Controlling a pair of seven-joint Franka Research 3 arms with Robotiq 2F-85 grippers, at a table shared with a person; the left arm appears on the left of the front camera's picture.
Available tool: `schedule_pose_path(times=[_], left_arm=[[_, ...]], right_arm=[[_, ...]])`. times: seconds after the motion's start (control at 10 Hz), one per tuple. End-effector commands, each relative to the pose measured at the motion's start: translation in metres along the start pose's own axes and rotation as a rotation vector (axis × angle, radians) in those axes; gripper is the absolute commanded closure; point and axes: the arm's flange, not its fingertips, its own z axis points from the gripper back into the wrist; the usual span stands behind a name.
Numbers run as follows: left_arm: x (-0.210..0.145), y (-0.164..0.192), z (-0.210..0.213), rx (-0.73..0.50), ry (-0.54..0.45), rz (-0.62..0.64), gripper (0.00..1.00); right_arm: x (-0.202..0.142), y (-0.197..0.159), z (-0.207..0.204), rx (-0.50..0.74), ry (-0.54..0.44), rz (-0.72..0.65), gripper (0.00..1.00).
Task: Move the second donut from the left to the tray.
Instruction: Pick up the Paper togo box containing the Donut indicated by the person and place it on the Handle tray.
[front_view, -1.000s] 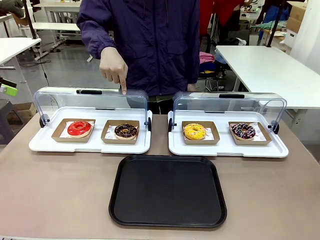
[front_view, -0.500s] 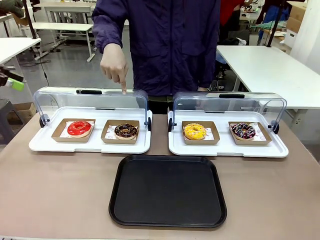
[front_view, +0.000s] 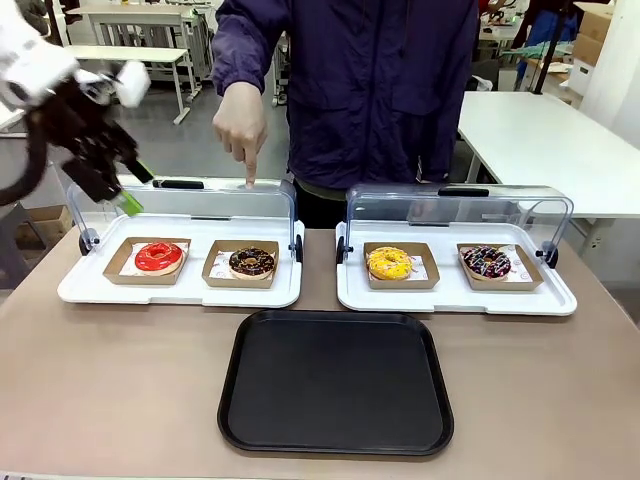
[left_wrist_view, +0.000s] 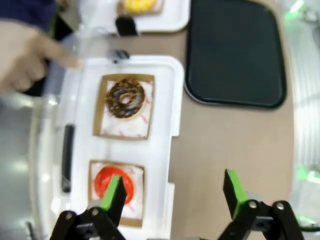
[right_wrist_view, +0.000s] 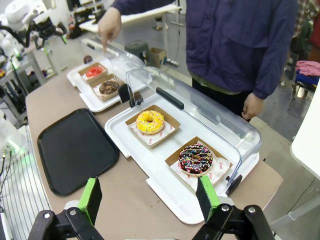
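tabletop (front_view: 110, 390): carries everything. Two lidded display trays sit along the far side, with the black tray on the robot's side of them.
person (front_view: 350, 90): stands at the far edge. The hand (front_view: 240, 125) has its index finger down at the top edge of the left lid (front_view: 180, 205), straight behind the target. Reads as marking which donut to take.
black tray (front_view: 335, 385): empty, centred, just in front of both display trays. Short carry from the target, so likely set there as the drop zone.
left display tray (front_view: 175, 292): its clear lid is swung up and back, so the donuts are reachable from above and from the front.
left end effector (front_view: 133, 190): in the air over the left end of that lid, jaws wide, nothing held. Its wrist view looks down on both donuts, target the farther one. Looks like approach stage, grasp not begun.
right end effector (right_wrist_view: 148, 190): jaws wide, empty, over by the right display tray (right_wrist_view: 145, 162). Well apart from the target, probably idle.
second donut from the left (front_view: 251, 262): dark icing, sits in its brown cardboard tray (front_view: 240, 282) in the right slot of the left display tray, beside the red donut (front_view: 159, 256). The cardboard walls should pinch cleaner than the icing.
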Motion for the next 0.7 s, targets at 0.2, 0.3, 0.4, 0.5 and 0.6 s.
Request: schedule_pose_path(times=[0.2,0.3,0.4,0.5,0.6], left_arm=[[0.017,-0.004,-0.091,-0.051,0.195,-0.166,0.0],[0.018,-0.001,-0.116,-0.051,0.242,-0.169,0.0],[0.019,0.007,-0.138,-0.021,0.269,-0.179,0.0],[0.02,0.015,-0.149,0.004,0.284,-0.18,0.0],[0.02,0.022,-0.154,-0.016,0.275,-0.16,0.0]], right_arm=[[0.001,-0.002,0.0,0.0,-0.03,0.021,0.0],[0.001,-0.002,0.0,0.0,-0.03,0.021,0.0],[0.001,-0.002,0.0,0.0,-0.03,0.021,0.0],[0.001,-0.002,0.0,0.0,-0.03,0.021,0.0],[0.001,-0.002,0.0,0.0,-0.03,0.021,0.0]])
